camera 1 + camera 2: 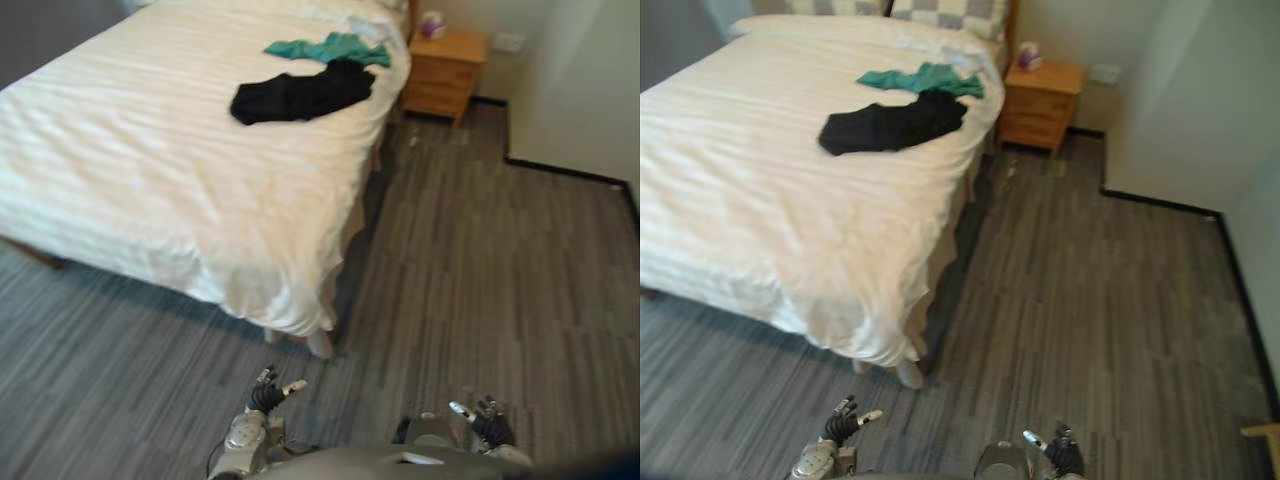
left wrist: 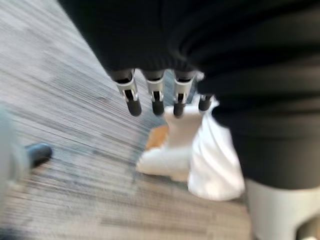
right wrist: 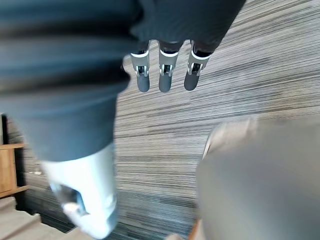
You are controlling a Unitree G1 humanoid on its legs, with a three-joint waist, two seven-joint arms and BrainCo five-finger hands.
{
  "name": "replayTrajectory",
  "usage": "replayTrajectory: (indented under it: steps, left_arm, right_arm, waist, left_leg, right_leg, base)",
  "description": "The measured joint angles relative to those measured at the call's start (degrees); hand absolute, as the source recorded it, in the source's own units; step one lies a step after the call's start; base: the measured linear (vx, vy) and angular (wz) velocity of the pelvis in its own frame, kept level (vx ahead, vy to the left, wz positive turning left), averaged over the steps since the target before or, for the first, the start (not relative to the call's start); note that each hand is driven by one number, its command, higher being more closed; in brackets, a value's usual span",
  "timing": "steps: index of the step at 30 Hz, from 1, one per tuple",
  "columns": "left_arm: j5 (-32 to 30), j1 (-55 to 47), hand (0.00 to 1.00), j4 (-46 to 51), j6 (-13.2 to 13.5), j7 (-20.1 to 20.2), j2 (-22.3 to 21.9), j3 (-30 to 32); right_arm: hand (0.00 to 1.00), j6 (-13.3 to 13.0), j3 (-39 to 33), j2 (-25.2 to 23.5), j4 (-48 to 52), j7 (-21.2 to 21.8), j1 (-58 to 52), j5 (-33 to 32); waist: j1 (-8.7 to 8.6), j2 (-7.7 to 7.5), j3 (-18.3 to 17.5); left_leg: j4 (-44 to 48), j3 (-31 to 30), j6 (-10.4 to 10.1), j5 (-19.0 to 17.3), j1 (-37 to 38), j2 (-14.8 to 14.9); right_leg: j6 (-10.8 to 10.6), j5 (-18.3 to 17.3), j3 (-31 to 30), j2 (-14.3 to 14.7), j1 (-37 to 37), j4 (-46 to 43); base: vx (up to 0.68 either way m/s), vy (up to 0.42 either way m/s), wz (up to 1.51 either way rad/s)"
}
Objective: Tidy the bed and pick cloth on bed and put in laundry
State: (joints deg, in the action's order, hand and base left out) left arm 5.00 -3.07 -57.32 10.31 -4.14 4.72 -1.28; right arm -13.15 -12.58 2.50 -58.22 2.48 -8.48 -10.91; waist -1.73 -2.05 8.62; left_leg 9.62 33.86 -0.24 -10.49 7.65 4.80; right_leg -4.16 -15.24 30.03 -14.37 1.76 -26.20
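With left hand (image 1: 266, 396) and right hand (image 1: 489, 422) hanging empty, fingers relaxed, the pickup is not yet begun; next likely means stepping up to the bed (image 1: 150, 180) for the black garment (image 1: 303, 95).

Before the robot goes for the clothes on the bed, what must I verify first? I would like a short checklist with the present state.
1. Left robot hand open and empty: ok.
2. Right robot hand open and empty: ok.
3. Black cloth and green cloth in plain sight on the bed: ok.
4. Cloths within reach from here: not ok; both hands hang low, far from them.
5. Where to drop them: cannot tell.
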Motion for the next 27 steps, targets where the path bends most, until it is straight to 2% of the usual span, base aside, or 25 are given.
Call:
replayTrajectory:
  steps: [1,2,3,5,7,10,12,13,14,16,17,19,21,22,23,24,25,26,27]
  left_arm:
    - [-0.03,-0.10,0.00,0.05,0.01,-0.05,-0.47,-0.64]
    - [-0.22,-0.03,0.00,0.21,-0.02,-0.02,-1.55,-1.37]
    - [-0.70,-0.10,0.00,0.20,-0.46,-0.15,-2.39,-3.01]
    - [-1.21,-0.11,0.00,0.54,-0.99,-0.46,-2.85,-4.55]
    - [-1.08,-0.28,0.00,1.93,-1.02,-1.11,-2.40,-4.56]
    - [-0.96,-0.16,0.00,2.43,-0.95,-1.03,-1.16,-4.84]
    - [0.86,-0.61,0.00,2.54,-0.33,-0.85,-1.16,-4.01]
    - [2.80,-0.77,0.00,2.70,0.60,-0.82,-1.86,-2.27]
    - [4.26,-1.15,0.00,2.89,1.48,-0.80,-2.73,-0.79]
    - [5.71,-2.48,0.00,3.93,2.58,-0.74,-3.22,0.22]
    - [5.73,-2.83,0.00,4.17,3.06,-0.65,-3.22,0.19]
    - [6.94,-2.85,0.00,4.06,3.47,0.18,-3.55,0.04]
    - [7.89,-2.84,0.00,3.56,3.42,1.28,-3.70,0.29]
    - [7.88,-2.55,0.00,3.54,3.41,1.62,-3.89,0.47]
    - [7.89,-2.37,0.00,2.64,3.26,1.79,-3.88,0.89]
    - [7.96,-2.36,0.00,2.38,2.94,1.82,-3.91,1.98]
    - [8.17,-2.51,0.00,1.92,2.45,1.72,-3.70,2.84]
    - [8.28,-2.85,0.00,1.49,2.13,1.73,-3.69,3.78]
    - [10.08,-3.93,0.00,-2.40,-3.36,1.24,-3.76,8.16]
  right_arm:
    - [0.00,-0.13,0.05,0.18,0.80,0.18,0.01,-0.04]
    - [0.00,-0.35,0.01,0.44,1.70,0.35,0.73,-0.03]
    - [0.00,-0.10,0.03,1.23,1.62,0.64,1.42,0.84]
    - [0.00,0.48,0.17,2.09,1.62,0.81,0.68,1.26]
    - [0.00,1.15,0.84,2.25,2.34,0.86,0.24,2.41]
    - [0.00,1.71,2.34,2.23,3.74,0.86,0.33,3.11]
    - [0.00,2.52,2.28,2.32,3.78,0.90,0.35,3.06]
    - [0.00,3.43,2.31,2.78,3.55,1.04,0.83,3.18]
    - [0.00,4.23,2.25,3.61,3.21,1.15,1.37,3.14]
    - [0.00,4.57,2.13,3.69,3.43,1.97,1.58,2.47]
    - [0.00,4.54,2.07,3.68,3.49,2.01,1.46,1.55]
    - [0.00,3.90,1.74,3.65,3.94,2.26,-0.04,0.48]
    - [0.00,2.96,0.64,2.04,4.21,3.80,-2.51,-0.65]
    - [0.00,2.37,-1.35,0.82,4.30,4.60,-3.34,-1.29]
    - [0.00,2.25,-2.72,0.07,3.62,4.91,-3.89,-1.37]
    - [0.00,2.08,-2.96,-0.38,3.35,5.37,-4.43,-1.31]
    - [0.00,1.78,-2.75,-0.73,3.39,6.04,-5.10,-1.21]
    - [0.00,1.34,-2.74,-0.72,3.43,6.11,-5.35,-1.16]
    - [0.00,3.48,-2.55,-0.08,2.25,0.73,-5.47,1.01]
  waist:
    - [0.10,1.50,0.17]
    - [-0.65,3.48,1.11]
    - [-1.17,4.31,1.43]
    - [-1.63,4.95,1.19]
    - [-1.70,4.98,1.23]
    - [-1.14,3.81,2.53]
    - [-0.83,3.86,3.50]
    - [-0.07,3.97,3.89]
    - [1.15,5.02,4.02]
    - [1.35,5.58,4.01]
    - [1.24,5.68,3.94]
    - [1.03,6.06,3.41]
    - [0.42,5.06,1.20]
    - [0.15,4.92,0.80]
    - [0.07,4.45,0.73]
    - [0.47,3.69,0.17]
    - [1.25,3.43,-0.04]
    - [1.17,3.66,-0.25]
    - [2.33,3.08,-4.17]
  left_leg:
    - [0.19,0.89,-0.16,0.09,-0.60,1.43]
    - [1.87,2.60,-0.21,0.18,-1.25,3.60]
    - [1.17,4.05,-0.79,0.89,-1.57,4.24]
    - [-0.73,6.38,-1.73,3.28,-0.46,4.52]
    - [-0.22,8.49,-1.66,3.64,-0.55,4.95]
    - [4.30,9.85,-1.64,3.60,-0.96,6.41]
    - [12.09,3.57,-1.42,3.50,-2.96,7.95]
    - [16.78,-3.86,-0.58,2.92,-5.54,8.16]
    - [17.67,-12.94,-0.69,0.46,-6.11,6.16]
    - [18.90,-20.20,-1.05,-1.21,-6.64,4.29]
    - [18.88,-21.82,-1.11,-1.16,-6.55,4.17]
    - [15.90,-22.58,-1.37,-0.42,-6.25,5.25]
    - [7.51,-21.28,-2.23,-1.18,-3.03,5.31]
    - [3.22,-20.48,-3.51,-2.00,-1.84,5.47]
    - [1.64,-20.22,-3.91,-2.27,-1.57,5.33]
    - [1.38,-20.04,-3.92,-2.15,-1.49,5.21]
    - [0.99,-19.24,-3.93,-2.16,-0.19,5.13]
    - [0.41,-18.66,-3.93,-2.16,1.23,4.98]
    - [-5.55,-19.19,-4.38,0.83,3.46,3.33]
  right_leg:
    - [0.91,1.52,-0.27,2.82,1.64,5.18]
    - [2.79,4.71,-1.01,6.31,3.45,12.54]
    - [3.30,7.26,-2.06,7.98,3.92,16.54]
    - [3.32,10.48,-2.90,9.60,4.94,21.72]
    - [3.41,12.27,-4.49,10.64,5.22,25.70]
    - [4.14,13.95,-7.12,11.43,6.21,29.92]
    - [4.41,14.15,-12.08,11.71,6.23,29.55]
    - [4.62,13.83,-15.92,11.94,5.86,28.74]
    - [4.74,13.62,-20.43,12.30,4.68,27.63]
    - [5.39,13.10,-24.86,12.81,2.70,25.76]
    - [5.32,13.03,-25.96,13.26,2.26,25.31]
    - [5.13,13.13,-26.16,14.63,2.19,25.28]
    - [4.79,13.19,-23.75,14.28,1.67,25.93]
    - [4.13,13.76,-20.74,14.13,1.34,26.49]
    - [3.78,14.82,-20.35,14.09,1.38,26.90]
    - [3.57,16.20,-20.23,14.07,1.86,27.94]
    - [3.55,16.88,-20.17,14.11,3.23,29.32]
    - [3.47,17.08,-20.16,14.10,4.43,30.02]
    - [3.61,18.39,-16.55,13.32,4.85,32.09]
  base:
    - [-0.13,-0.250,-1.23]
    - [-0.13,-0.156,-0.94]
    - [-0.13,-0.115,-0.76]
    - [-0.10,-0.084,-0.45]
    - [-0.15,-0.077,-0.53]
    - [-0.15,-0.082,-0.66]
    - [-0.11,-0.059,-0.96]
    - [-0.05,-0.005,-1.53]
    - [-0.04,0.022,-1.71]
    - [-0.06,0.063,-1.59]
    - [-0.09,0.063,-1.23]
    - [-0.06,0.101,-0.57]
    - [0.03,0.151,0.05]
    - [0.06,0.146,0.40]
    - [0.09,0.170,0.27]
    - [0.10,0.099,-0.06]
    - [0.12,0.081,-0.21]
    - [0.08,0.038,-0.18]
    - [0.03,0.013,-0.07]
